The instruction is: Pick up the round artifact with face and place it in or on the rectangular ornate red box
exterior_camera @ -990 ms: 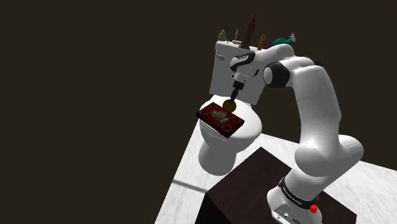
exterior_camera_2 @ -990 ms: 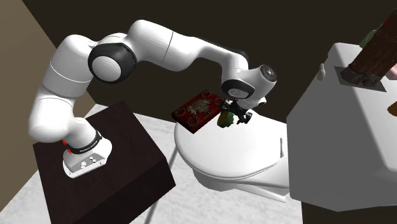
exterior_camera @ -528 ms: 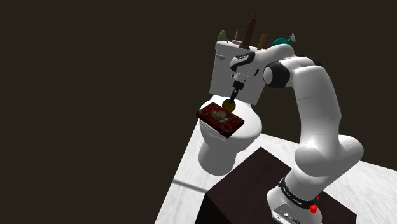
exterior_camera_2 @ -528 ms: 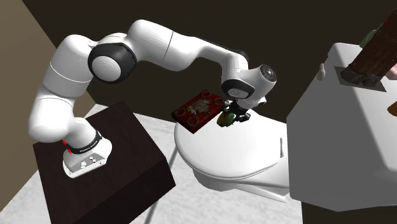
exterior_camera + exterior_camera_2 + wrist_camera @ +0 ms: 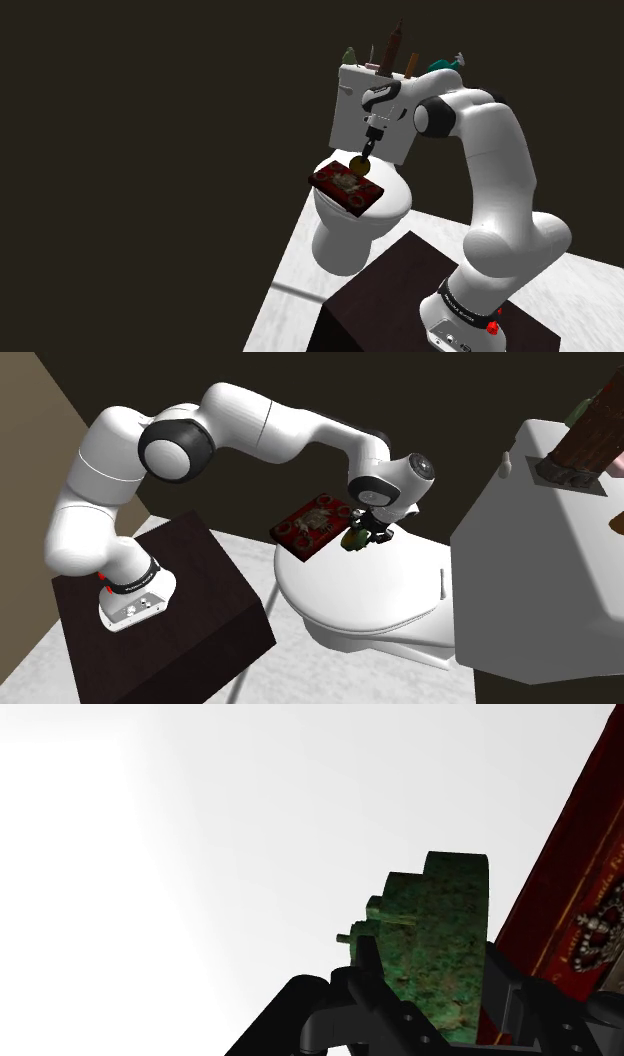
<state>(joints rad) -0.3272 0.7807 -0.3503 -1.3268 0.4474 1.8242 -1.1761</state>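
Note:
The round artifact (image 5: 440,939) is a mottled green disc with raised features on one face. It stands on edge on the white toilet lid (image 5: 360,592), right beside the ornate red box (image 5: 312,524). My gripper (image 5: 432,976) is shut on the artifact, one black finger (image 5: 366,966) pressed on each flat side. From the shoulder view the gripper (image 5: 363,157) points down over the artifact (image 5: 358,165) at the far edge of the red box (image 5: 345,186). In the second exterior view the artifact (image 5: 352,539) sits low at the gripper (image 5: 364,536), still touching or nearly touching the lid.
The red box lies on the toilet lid's edge nearest the stand (image 5: 170,602). The white tank (image 5: 350,105) behind carries several upright bottles and small items (image 5: 396,45). A pale floor (image 5: 300,290) surrounds the toilet bowl (image 5: 345,240).
The fingers stood apart around the artifact a second ago and have since closed on it. The arm and the artifact have not moved otherwise.

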